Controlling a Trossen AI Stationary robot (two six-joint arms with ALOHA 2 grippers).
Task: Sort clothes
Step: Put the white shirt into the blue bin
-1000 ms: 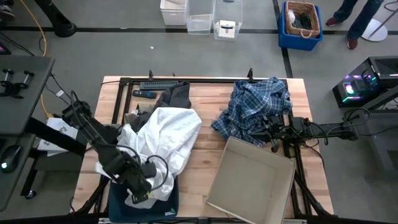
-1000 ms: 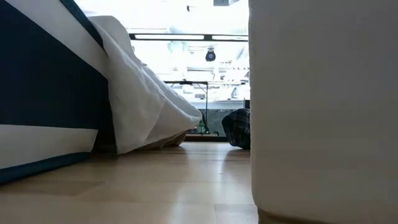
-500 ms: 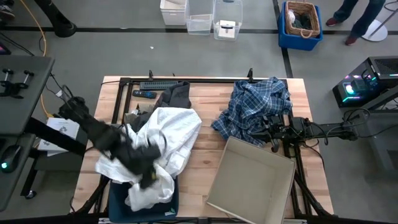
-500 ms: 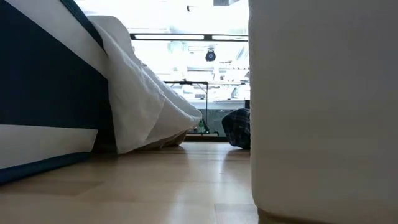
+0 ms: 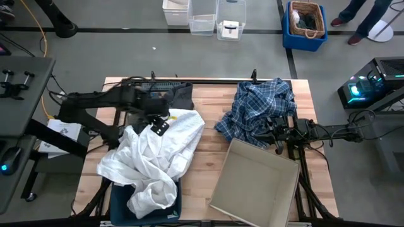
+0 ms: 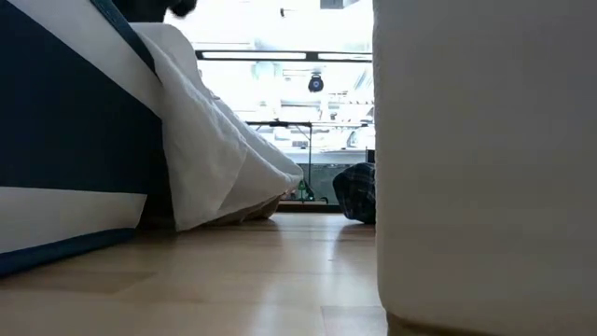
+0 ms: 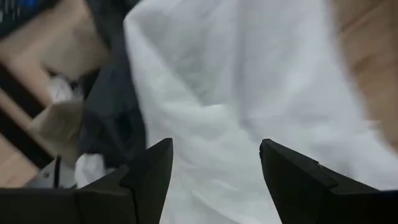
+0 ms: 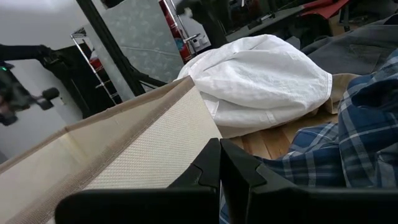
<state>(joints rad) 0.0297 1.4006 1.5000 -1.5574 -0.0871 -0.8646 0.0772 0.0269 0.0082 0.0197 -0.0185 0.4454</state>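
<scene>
So right now the left gripper [image 5: 158, 123] is up over the far-left part of the table [image 5: 208, 135], fingers spread wide and nothing between them. In the left wrist view you can see it looking down past its fingers [image 7: 152, 171] at the white shirt [image 5: 161, 151] with the dark grey garment [image 7: 115, 118] right alongside.

The white shirt is a big rumpled heap, half on the wood and half draped into the dark blue bin [image 5: 126, 205] at the near-left edge. The grey piece [image 5: 178, 96] sits at the far edge, touching the shirt. The blue-and-white plaid shirt [image 5: 259, 107] is bunched up on the right, just past the far corner of the tan cardboard box [image 5: 255, 183]. There's a small tan garment [image 7: 59, 121] and a little white piece [image 7: 61, 87] near the grey one too.

The right gripper [image 5: 273, 135] is parked low at the edge of the plaid pile, fingers [image 8: 214, 171] pressed together, holding nothing as far as I can see.

My guess is the left arm is lining up its next grab. If I were coaching it: pick one garment and commit. The shirt and the grey thing overlap there, so a pinch on the seam between them could drag both. Come down on a raised fold well inside one fabric, close fully, then lift high enough that the tail clears the pile before swinging over.
</scene>
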